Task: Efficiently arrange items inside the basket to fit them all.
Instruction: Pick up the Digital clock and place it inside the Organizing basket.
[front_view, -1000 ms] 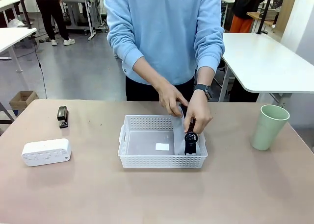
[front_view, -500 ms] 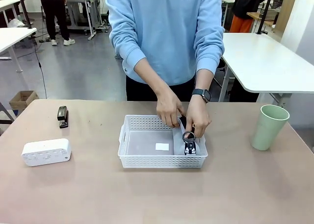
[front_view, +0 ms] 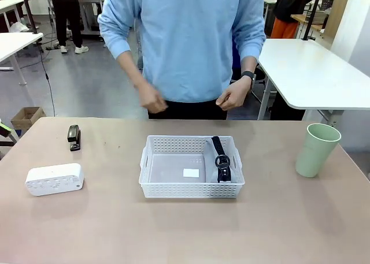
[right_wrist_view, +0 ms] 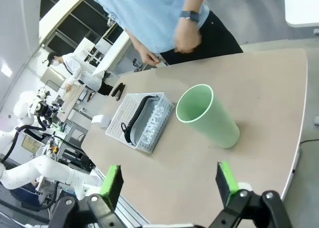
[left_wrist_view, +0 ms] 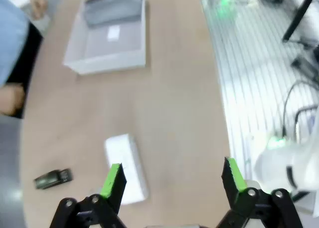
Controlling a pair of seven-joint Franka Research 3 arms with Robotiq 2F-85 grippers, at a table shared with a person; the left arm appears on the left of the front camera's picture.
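Note:
The white perforated basket (front_view: 191, 190) (left_wrist_view: 107, 61) (right_wrist_view: 149, 130) sits mid-table. A grey pouch (front_view: 221, 160) (left_wrist_view: 110, 8) (right_wrist_view: 137, 115) with a black wristwatch lying along it stands on edge along the basket's right side. The white rounded box (front_view: 55, 179) (left_wrist_view: 127, 168) lies at the left, and the small black stapler (front_view: 73, 137) (left_wrist_view: 52, 178) lies behind it. At the right stands the pale green cup (front_view: 317, 149) (right_wrist_view: 207, 115). My left gripper (left_wrist_view: 172, 180) hangs open high above the table beside the box. My right gripper (right_wrist_view: 167, 183) is open too, held back from the cup.
A person in a light blue sweater stands at the far edge, with both hands (front_view: 153, 99) (front_view: 231, 95) raised off the table. Bare tabletop (front_view: 185, 235) surrounds the basket. A white table (front_view: 312, 73) stands behind on the right.
The person let go of the pouch in the basket and drew both hands back up to waist height. The pouch now stands on its own along the right wall.

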